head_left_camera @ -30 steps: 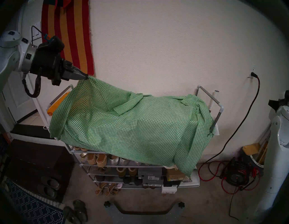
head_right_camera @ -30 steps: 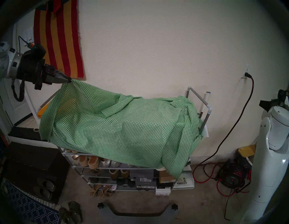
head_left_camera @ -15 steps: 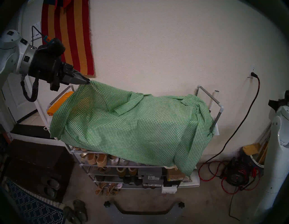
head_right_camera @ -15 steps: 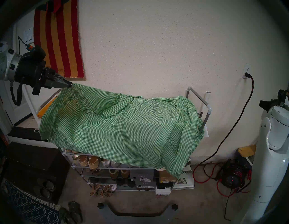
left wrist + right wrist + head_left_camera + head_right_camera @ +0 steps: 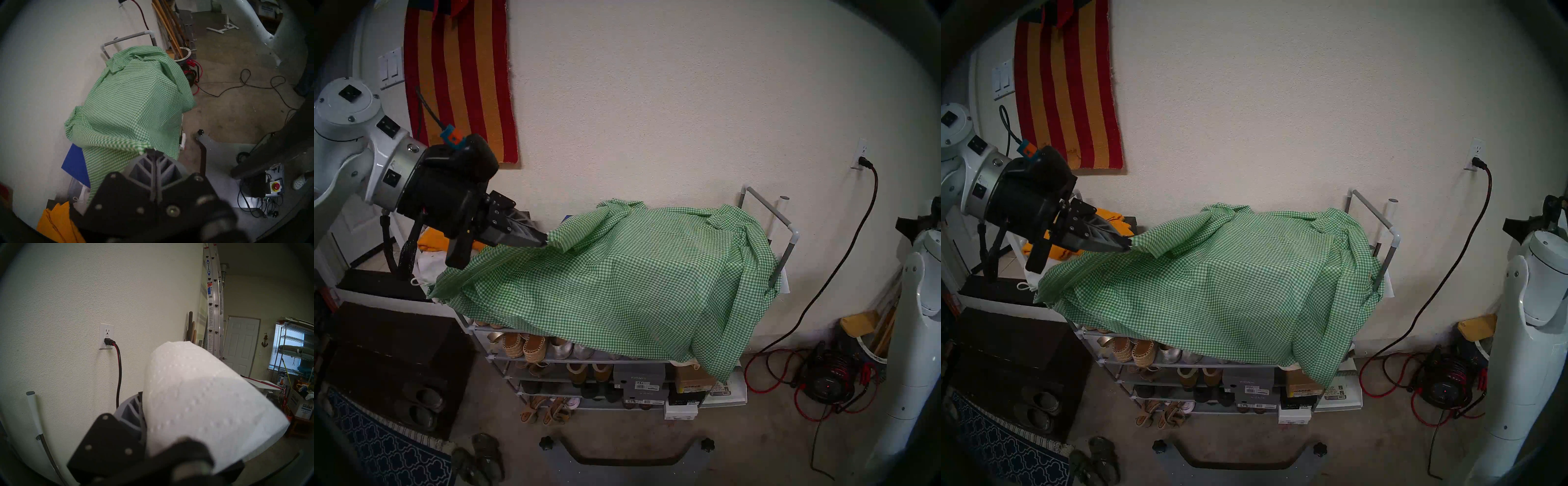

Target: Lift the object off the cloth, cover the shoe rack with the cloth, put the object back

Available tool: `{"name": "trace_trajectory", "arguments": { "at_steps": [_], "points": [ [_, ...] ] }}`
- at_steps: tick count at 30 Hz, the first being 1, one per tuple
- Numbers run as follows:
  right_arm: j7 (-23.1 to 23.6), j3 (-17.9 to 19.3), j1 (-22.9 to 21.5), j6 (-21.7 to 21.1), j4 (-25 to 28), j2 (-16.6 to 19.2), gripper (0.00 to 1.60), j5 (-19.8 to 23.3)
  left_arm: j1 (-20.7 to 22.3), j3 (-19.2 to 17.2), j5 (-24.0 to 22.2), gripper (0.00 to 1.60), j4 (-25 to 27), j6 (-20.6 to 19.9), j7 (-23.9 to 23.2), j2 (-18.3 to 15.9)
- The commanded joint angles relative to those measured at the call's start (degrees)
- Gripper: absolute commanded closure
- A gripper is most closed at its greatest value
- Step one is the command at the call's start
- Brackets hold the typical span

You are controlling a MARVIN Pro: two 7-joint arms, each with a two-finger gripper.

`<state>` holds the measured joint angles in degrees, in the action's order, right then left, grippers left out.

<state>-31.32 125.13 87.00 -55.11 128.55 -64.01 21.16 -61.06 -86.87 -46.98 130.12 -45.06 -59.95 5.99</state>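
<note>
The green-and-white gingham cloth [image 5: 619,281] lies draped over the top and right end of the shoe rack [image 5: 789,230], and its front edge hangs over the upper shelves. My left gripper [image 5: 546,245] is shut on a corner of the cloth [image 5: 129,108], held low over the rack's left half, so the cloth folds back there. In the right wrist view my right gripper [image 5: 142,395] is shut on the white tissue roll [image 5: 195,395], up near the wall at outlet height. That roll does not show in the head views.
A folded orange cloth [image 5: 432,237] and a white drawstring bag [image 5: 426,268] lie uncovered at the rack's left end. A striped rug [image 5: 460,78] hangs on the wall. A red cord reel [image 5: 826,383] sits on the floor at right, a dark mat [image 5: 392,366] at left.
My left gripper has swung down and to the right with the cloth corner. The cloth's left part dropped and folded back, baring the orange cloth. The right arm has not moved.
</note>
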Motion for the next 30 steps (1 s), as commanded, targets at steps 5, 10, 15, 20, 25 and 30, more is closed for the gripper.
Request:
{"name": "trace_trajectory", "arguments": {
  "at_steps": [5,10,15,20,25,30],
  "points": [
    [-0.3,0.0,0.0,0.1,0.1,0.3,1.60,0.3,-4.8,3.3,-1.5,1.60,7.7,-2.3,-5.2,-0.3],
    [-0.5,0.0,0.1,0.1,0.1,0.4,1.60,0.5,-7.7,6.9,-1.4,1.60,9.9,-3.6,-3.8,-0.3],
    [-0.8,0.0,0.3,0.1,0.1,0.5,1.60,0.8,-12.1,12.8,-0.9,1.60,9.9,-5.5,-1.3,-0.3],
    [-1.0,0.0,0.3,0.1,0.1,0.5,1.60,1.1,-14.9,16.9,0.0,1.60,9.9,-7.1,0.9,-0.3],
    [-1.2,0.0,0.4,0.1,0.2,0.6,1.60,1.2,-17.4,20.5,0.7,1.60,9.9,-8.3,2.6,-0.3],
    [-1.4,0.0,0.5,0.1,0.2,0.7,1.60,1.6,-21.2,25.9,3.7,1.60,9.9,-9.9,5.7,-0.3]
  ]
}}
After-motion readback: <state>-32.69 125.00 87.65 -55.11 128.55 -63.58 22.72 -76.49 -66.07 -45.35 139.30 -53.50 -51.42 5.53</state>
